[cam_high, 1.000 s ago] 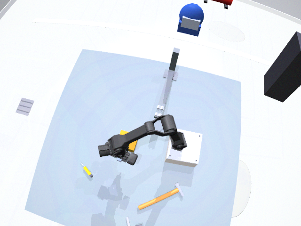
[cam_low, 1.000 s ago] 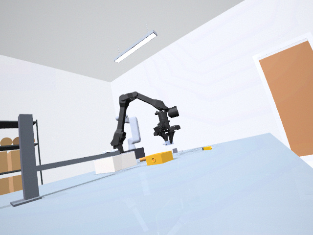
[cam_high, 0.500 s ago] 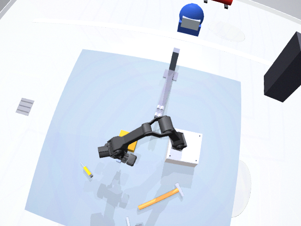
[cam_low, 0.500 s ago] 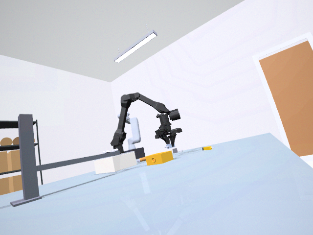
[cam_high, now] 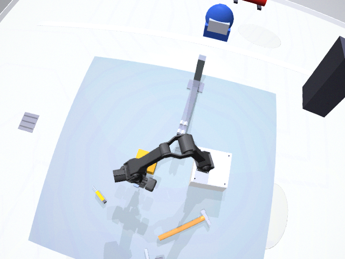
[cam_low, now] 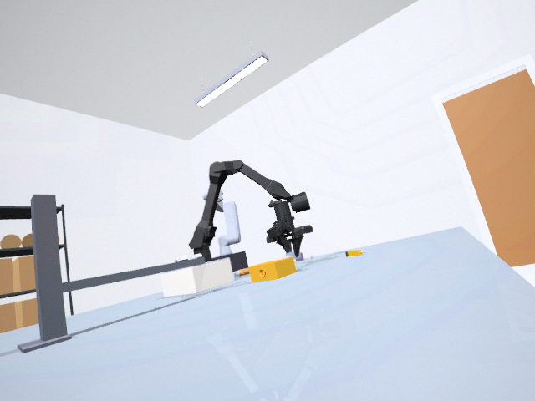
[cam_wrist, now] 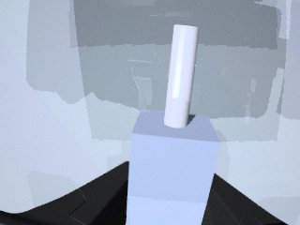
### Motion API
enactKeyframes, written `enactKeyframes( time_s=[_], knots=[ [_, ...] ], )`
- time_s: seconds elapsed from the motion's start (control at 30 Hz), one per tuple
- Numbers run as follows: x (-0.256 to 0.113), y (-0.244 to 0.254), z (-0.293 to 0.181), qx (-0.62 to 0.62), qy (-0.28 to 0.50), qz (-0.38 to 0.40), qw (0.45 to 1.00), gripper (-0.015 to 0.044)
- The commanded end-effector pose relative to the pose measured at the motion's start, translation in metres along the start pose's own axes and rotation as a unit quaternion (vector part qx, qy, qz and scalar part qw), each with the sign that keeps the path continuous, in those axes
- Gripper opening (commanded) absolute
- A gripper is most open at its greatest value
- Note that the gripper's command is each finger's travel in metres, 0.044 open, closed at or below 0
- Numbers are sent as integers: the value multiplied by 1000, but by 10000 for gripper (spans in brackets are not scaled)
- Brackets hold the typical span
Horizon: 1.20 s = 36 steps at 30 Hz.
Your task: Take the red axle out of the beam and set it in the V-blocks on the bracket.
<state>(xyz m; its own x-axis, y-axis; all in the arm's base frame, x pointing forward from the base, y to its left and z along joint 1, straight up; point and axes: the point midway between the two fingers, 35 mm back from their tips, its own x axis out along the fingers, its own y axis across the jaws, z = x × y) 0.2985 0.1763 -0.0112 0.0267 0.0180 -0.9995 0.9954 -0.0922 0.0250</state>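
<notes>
Wrist view: black fingers of the gripper [cam_high: 136, 184] [cam_low: 292, 254] [cam_wrist: 169, 202], parted partway, clamp a pale blue block [cam_high: 136, 185] [cam_wrist: 173, 173] with a smooth white rod [cam_wrist: 182, 75] extending from its end. Beyond the grip, the black arm [cam_high: 151, 157] [cam_low: 259, 176] arches over a pale blue tabletop [cam_high: 125, 97] [cam_low: 345, 323], marked by soft shadows and faint reflections.

In the exterior view, the yellow beam [cam_high: 143, 154] [cam_low: 276, 269], a squared block, lies near the gripper, a round hole in its near end. Whether the red axle sits inside cannot be made out. At left, a gray bracket [cam_high: 191, 103] [cam_low: 47, 267] rises on a flat foot, its long bar reaching to the pale V-blocks [cam_high: 182, 127].

Beside the beam, a white box [cam_high: 214, 167] [cam_low: 181, 280] stands to its left; a yellow-handled tool [cam_high: 100, 196] [cam_low: 354, 253] lies farther right. The top view shows an orange-handled hammer [cam_high: 181, 227] lying flat.

White walls frame the room, with a lit ceiling fixture [cam_low: 233, 79], an orange-brown door [cam_low: 483, 164] at right and a dark shelf unit [cam_low: 67, 259] at far left.
</notes>
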Motion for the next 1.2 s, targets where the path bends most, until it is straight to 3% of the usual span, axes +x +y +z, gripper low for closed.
enactKeyframes(
  time_s=[0.0, 0.37, 1.17],
  knots=[
    [9, -2, 2, -3, -5, -4, 1000, 0],
    [25, -4, 4, -3, -5, -4, 1000, 0],
    [25, 1, 32, -3, -6, -4, 1000, 0]
  ],
)
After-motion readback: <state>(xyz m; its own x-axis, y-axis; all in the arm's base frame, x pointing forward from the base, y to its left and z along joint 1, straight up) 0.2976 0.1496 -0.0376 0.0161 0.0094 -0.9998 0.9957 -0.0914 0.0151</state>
